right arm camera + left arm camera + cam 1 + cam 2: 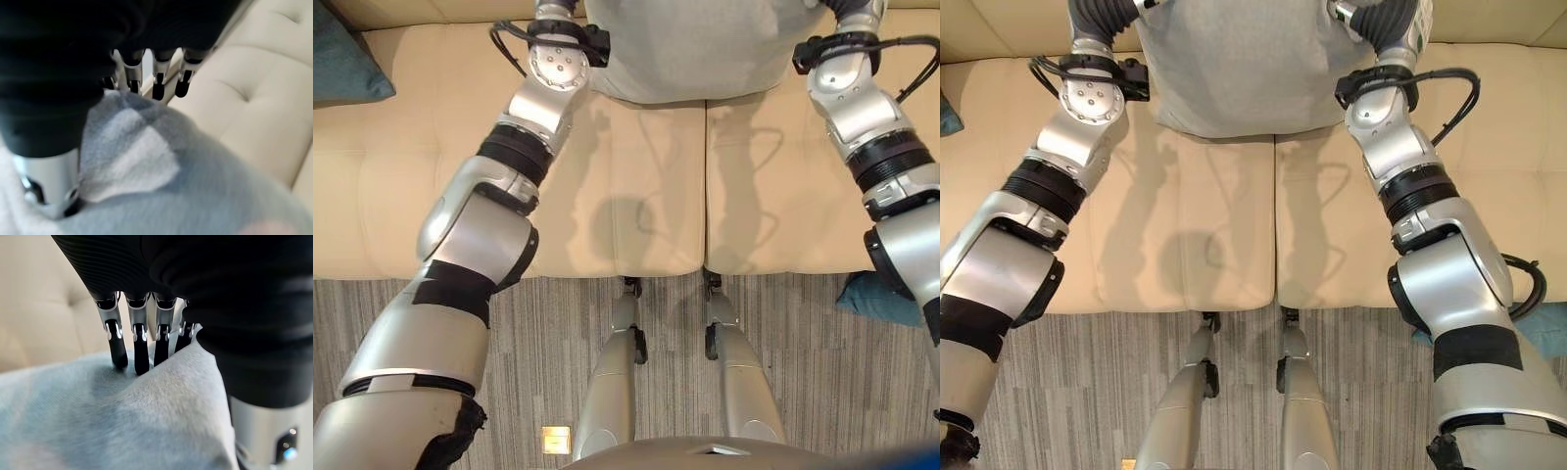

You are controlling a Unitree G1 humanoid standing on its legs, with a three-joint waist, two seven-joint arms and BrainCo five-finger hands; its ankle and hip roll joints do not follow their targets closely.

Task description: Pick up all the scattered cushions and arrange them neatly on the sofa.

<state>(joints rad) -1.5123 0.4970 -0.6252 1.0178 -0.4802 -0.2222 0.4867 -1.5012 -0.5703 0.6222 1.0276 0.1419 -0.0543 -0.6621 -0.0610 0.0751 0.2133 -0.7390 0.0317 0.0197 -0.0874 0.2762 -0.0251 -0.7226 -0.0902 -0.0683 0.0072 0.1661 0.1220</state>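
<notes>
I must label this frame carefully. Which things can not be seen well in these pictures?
- Grey cushion: its top is cut off by the eye views' upper edge.
- Left hand: its thumb is hidden behind the cushion's corner.
- Right hand: blurred; its fingertips are hidden behind the cushion's edge.
- Teal cushion on the floor: mostly behind the right arm.

A home living room, by the look of it: a cream tufted sofa (636,196) stands on grey striped carpet (548,352), with a grey cushion (1234,69) on its seat and teal cushions (342,59) about.
</notes>
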